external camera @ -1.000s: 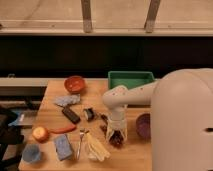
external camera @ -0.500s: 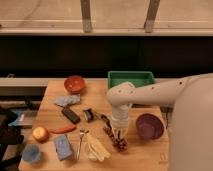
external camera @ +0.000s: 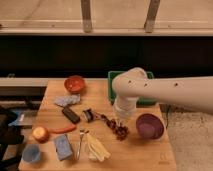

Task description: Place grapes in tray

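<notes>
Since the arm covers most of it, tray (external camera: pixel 112 82): we see only parts of it, at the table's far edge.
Grapes (external camera: pixel 119 130): at the gripper, short of the tray — a loose grip could spill them, or the wall could snag them.
Gripper (external camera: pixel 123 116): just above the cluster; spread or pinching, we cannot tell.
Purple bowl (external camera: pixel 150 125): near, liable to be knocked — half hidden a second ago, now uncovered.

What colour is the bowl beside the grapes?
Purple bowl, camera view; the gripper hangs above the grapes.
</notes>
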Tool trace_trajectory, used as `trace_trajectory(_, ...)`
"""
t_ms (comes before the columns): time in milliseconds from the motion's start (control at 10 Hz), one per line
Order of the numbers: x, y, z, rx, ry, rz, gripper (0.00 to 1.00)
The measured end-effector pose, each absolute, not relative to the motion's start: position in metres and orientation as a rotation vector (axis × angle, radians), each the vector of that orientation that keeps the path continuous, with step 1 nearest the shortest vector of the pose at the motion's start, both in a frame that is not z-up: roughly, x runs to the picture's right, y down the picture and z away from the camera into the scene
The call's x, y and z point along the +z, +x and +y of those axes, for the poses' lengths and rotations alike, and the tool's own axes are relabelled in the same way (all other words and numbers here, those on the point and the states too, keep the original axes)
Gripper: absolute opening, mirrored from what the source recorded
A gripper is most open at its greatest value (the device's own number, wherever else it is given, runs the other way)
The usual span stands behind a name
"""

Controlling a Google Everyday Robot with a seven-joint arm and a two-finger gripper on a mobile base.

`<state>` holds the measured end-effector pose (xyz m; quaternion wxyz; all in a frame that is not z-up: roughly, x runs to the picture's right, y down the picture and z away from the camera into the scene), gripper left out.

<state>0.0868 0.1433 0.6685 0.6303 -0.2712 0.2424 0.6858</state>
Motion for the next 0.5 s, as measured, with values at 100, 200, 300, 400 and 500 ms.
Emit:
trace_trajectory(100, 0.667, 0.089, 0.125, 1.596, -0.584, 0.524, 0.00)
trace_trajectory(200, 0.669, 0.095, 0.103, 1.636, -0.537, 0.502, 0.00)
trace_trajectory(300, 0.672, 0.098, 0.086, 1.664, -0.505, 0.489, 0.00)
trace_trajectory(400, 0.679, 0.100, 0.065, 1.702, -0.468, 0.477, 0.00)
trace_trajectory(500, 0.685, 0.101, 0.048, 1.732, -0.443, 0.472, 0.00)
